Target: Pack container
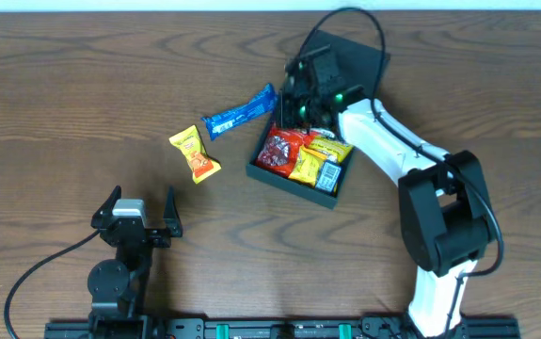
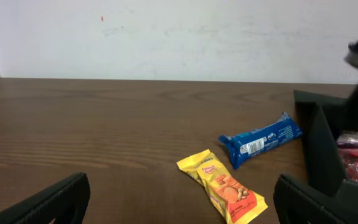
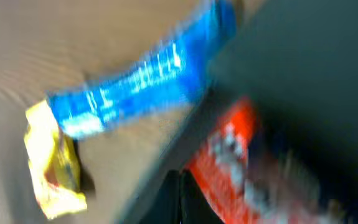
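Note:
The dark teal-green container (image 1: pixel 262 172) sits open at table centre, its flap lid (image 1: pixel 357 58) folded back. Inside lie a red packet (image 1: pixel 279 149) and yellow packets (image 1: pixel 319 160). A blue packet (image 1: pixel 240 111) and a yellow-orange cracker packet (image 1: pixel 195 153) lie on the table to its left. My right gripper (image 1: pixel 300 105) hovers over the container's far left corner; in the blurred right wrist view its fingers (image 3: pixel 180 198) are together, above the wall next to the red packet (image 3: pixel 228 162). My left gripper (image 1: pixel 140 212) is open and empty, near the front; the cracker packet (image 2: pixel 223 186) and blue packet (image 2: pixel 261 139) lie ahead of it.
The container's wall (image 2: pixel 323 149) rises at the right of the left wrist view. A black cable (image 1: pixel 345 19) loops over the lid. A pale wall (image 2: pixel 179 37) stands behind the table. The right arm (image 1: pixel 392 141) reaches in from the front right.

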Robot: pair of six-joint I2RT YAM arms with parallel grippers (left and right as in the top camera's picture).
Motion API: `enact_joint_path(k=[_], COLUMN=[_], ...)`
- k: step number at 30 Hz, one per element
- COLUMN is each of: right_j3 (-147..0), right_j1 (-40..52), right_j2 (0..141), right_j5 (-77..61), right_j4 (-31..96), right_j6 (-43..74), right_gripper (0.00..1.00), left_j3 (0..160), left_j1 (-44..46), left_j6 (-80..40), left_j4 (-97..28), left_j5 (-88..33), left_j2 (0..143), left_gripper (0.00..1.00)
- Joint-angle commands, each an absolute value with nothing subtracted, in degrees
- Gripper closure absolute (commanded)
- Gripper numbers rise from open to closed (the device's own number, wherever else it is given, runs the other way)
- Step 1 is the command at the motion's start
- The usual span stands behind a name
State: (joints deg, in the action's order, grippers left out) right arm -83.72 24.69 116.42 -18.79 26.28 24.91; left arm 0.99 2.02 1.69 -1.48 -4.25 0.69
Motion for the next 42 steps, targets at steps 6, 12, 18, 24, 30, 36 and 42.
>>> enact_joint_path(k=[6, 12, 18, 24, 30, 36, 42], right_j3=[-84.25, -84.16, -83.5, -83.24, -77.73, -76.27, -76.27], right_j1=[30.44, 33.47, 33.89, 33.12, 33.32, 33.76, 34.98], right_j2=[110.04, 110.04, 110.06, 110.06, 110.65, 110.65, 110.65], right_j5=[-21.15, -27.94, -22.94, -20.73, -21.3, -29.63, -32.4], right_j4=[37.76, 42.09, 44.34, 41.5, 35.2, 39.53, 51.62], right_j6=[26.17, 26.04, 22.02, 21.71, 21.85, 21.56, 13.34], right_gripper=[0.99, 0.98, 0.98, 0.99, 0.98, 0.98, 0.99], left_j3=[0.25, 0.25, 0.25, 0.25, 0.25, 0.25, 0.25], left_j1=[1.89, 1.89, 1.89, 1.89, 1.89, 1.89, 1.89], left_j6=[1.69, 1.69, 1.69, 1.69, 1.72, 1.69, 1.69], left_j4=[-4.01, -4.03, -4.03, -4.03, -4.01, -4.01, -4.03], left_j5=[-4.91, -4.91, -4.91, -4.91, -4.91, -4.91, -4.91], left_j2=[0.58, 0.58, 0.58, 0.58, 0.58, 0.58, 0.58], left_gripper=[0.05, 0.05, 0.05, 0.05, 0.05, 0.05, 0.05])
